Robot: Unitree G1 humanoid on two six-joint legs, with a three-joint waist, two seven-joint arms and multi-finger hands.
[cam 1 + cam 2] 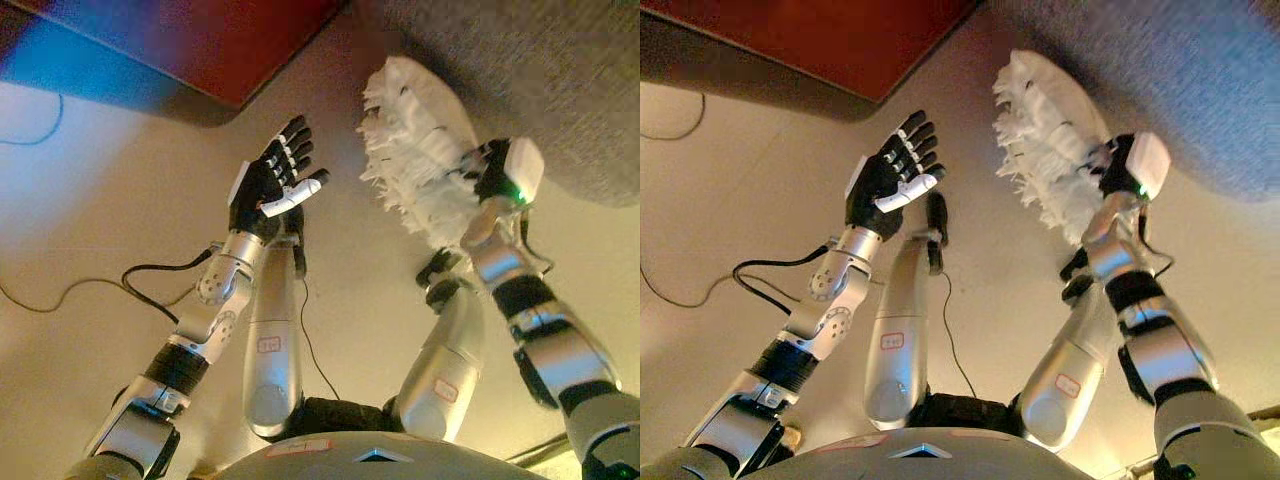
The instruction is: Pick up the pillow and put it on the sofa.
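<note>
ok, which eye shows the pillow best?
Right eye view: the pillow, held up by the right hand, sits nearer the middle. Left eye view shows the same pillow, only shifted slightly right.

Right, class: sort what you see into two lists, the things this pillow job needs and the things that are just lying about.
Needed for the job:
- white fringed pillow
- grey sofa
- right hand, gripping the pillow
- left hand, open, beside the pillow, not touching it

Just lying about:
- red-brown furniture
- thin cable on the floor
</note>
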